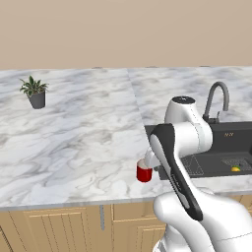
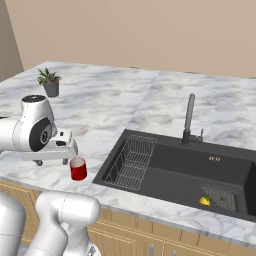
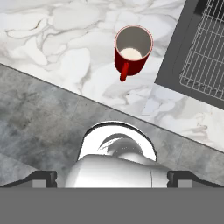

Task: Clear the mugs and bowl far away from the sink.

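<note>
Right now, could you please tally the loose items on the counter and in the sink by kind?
Red mug: 1
Potted plant: 1
Small yellow item in the sink: 1
Total: 3

mug (image 2: 78, 169) set upright on counter (image 1: 83, 142), near front edge, just left of sink (image 2: 190, 175) | wire rack (image 2: 131, 162) lodged in sink's left part | tap (image 2: 189, 120) mounted behind sink | potted plant (image 1: 34, 92) placed far left, toward back, well apart from mug | cabinets (image 1: 54, 229) fitted below counter
</note>
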### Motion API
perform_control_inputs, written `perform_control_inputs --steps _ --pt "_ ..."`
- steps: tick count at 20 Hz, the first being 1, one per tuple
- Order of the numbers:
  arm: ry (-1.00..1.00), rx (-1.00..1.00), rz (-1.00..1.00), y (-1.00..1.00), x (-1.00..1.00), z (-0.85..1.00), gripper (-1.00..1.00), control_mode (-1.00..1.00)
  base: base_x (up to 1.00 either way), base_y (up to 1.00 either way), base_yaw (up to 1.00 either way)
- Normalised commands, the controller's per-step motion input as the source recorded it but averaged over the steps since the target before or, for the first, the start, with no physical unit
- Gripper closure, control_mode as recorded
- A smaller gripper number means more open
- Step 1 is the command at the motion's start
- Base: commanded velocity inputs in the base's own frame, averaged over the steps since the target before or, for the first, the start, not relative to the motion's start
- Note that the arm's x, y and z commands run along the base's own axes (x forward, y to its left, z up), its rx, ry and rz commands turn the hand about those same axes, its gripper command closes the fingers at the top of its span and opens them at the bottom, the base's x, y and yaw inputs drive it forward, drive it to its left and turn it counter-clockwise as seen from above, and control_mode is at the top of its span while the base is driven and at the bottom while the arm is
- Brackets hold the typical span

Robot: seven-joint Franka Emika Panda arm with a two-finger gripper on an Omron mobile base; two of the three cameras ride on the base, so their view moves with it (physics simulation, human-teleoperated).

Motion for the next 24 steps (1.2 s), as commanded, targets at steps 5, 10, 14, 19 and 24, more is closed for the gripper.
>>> perform_control_inputs --steps 5,10,14,19,24 --pt "0.00 -0.02 -0.04 0.00 0.46 -0.25 -1.00 -1.00 0.00 0.00 0.00" --pt "0.00 0.01 -0.03 0.00 0.30 -0.47 -1.00 -1.00 0.00 0.00 0.00" --pt "0.00 0.00 -0.08 0.08 0.36 -0.47 -1.00 -1.00 0.00 0.00 0.00" --pt "-0.01 0.00 -0.11 0.04 0.33 -0.41 -1.00 -1.00 0.00 0.00 0.00" --pt "-0.01 0.00 -0.13 0.04 0.28 -0.34 -1.00 -1.00 0.00 0.00 0.00"
